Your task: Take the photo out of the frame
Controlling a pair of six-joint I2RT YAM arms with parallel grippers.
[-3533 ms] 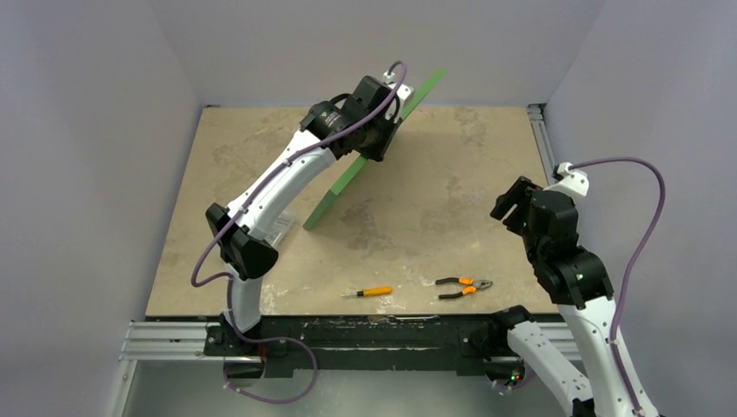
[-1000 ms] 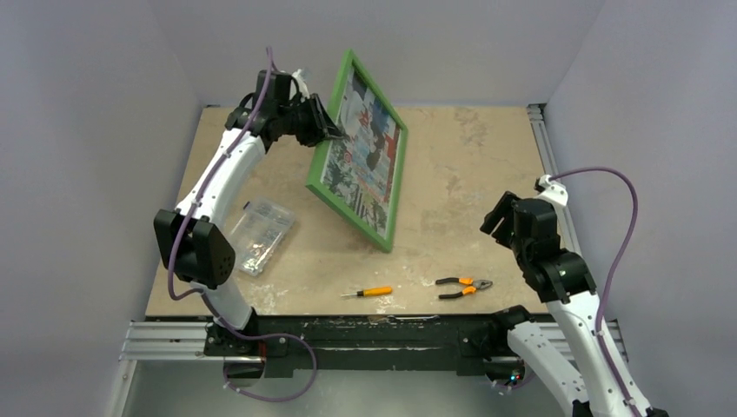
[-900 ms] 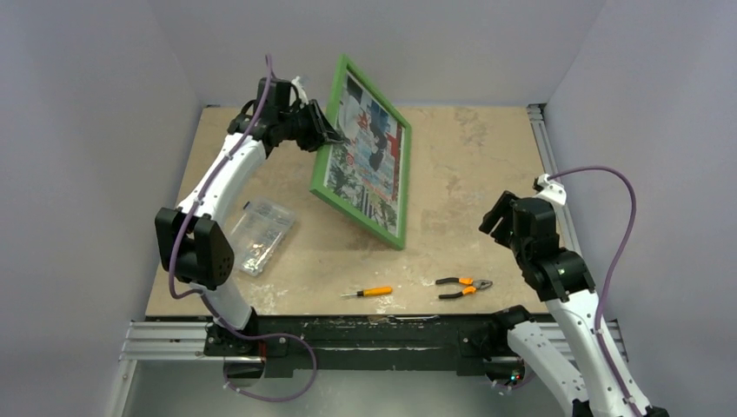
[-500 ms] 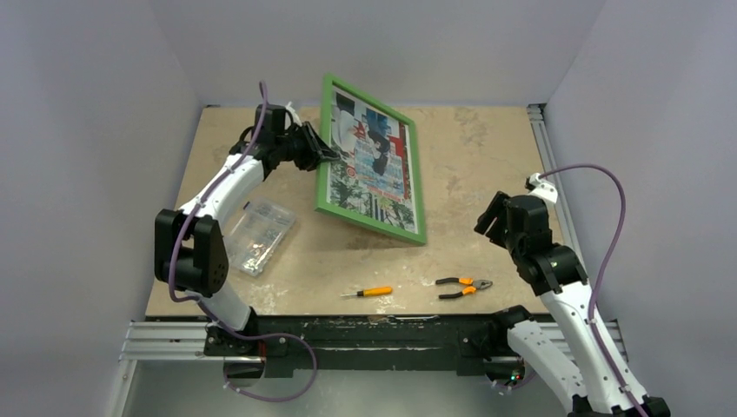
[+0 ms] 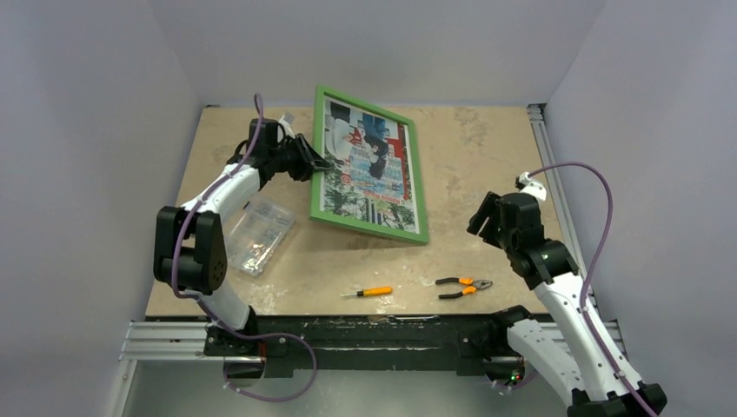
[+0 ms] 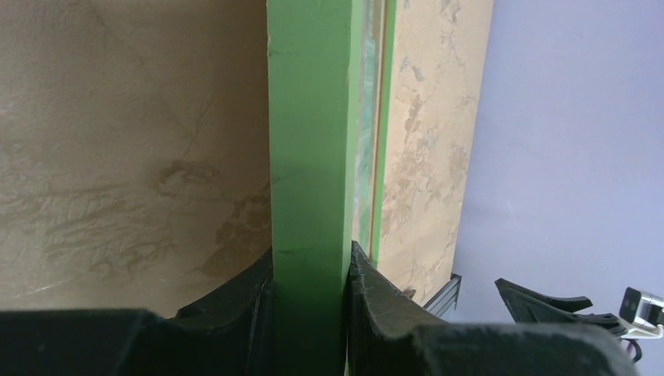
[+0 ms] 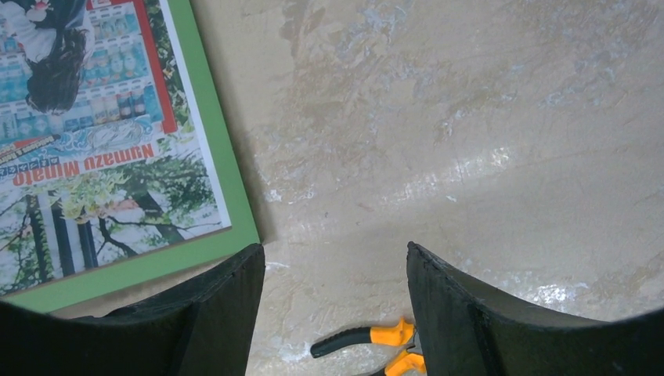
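The green frame [image 5: 416, 174] lies face up and slightly tilted over the middle of the table, with the colourful photo [image 5: 369, 161] still inside it. My left gripper [image 5: 320, 162] is shut on the frame's left border. In the left wrist view the black fingers [image 6: 376, 290] press both faces of the green edge [image 6: 309, 117]. My right gripper [image 5: 483, 217] hangs open to the right of the frame, touching nothing. The right wrist view shows the frame's corner [image 7: 211, 149] and the photo [image 7: 94, 133] to the left of the open right gripper [image 7: 333, 252].
A clear plastic box [image 5: 261, 234] of small parts sits left of the frame. An orange-handled screwdriver [image 5: 368, 293] and orange pliers [image 5: 463, 287] lie near the front edge. The pliers [image 7: 368, 341] show between my right fingers. Walls close the back and sides.
The frame has swung from standing steeply on edge down to nearly flat, face up, still in my left gripper. My right gripper has drifted left toward the frame, still open.
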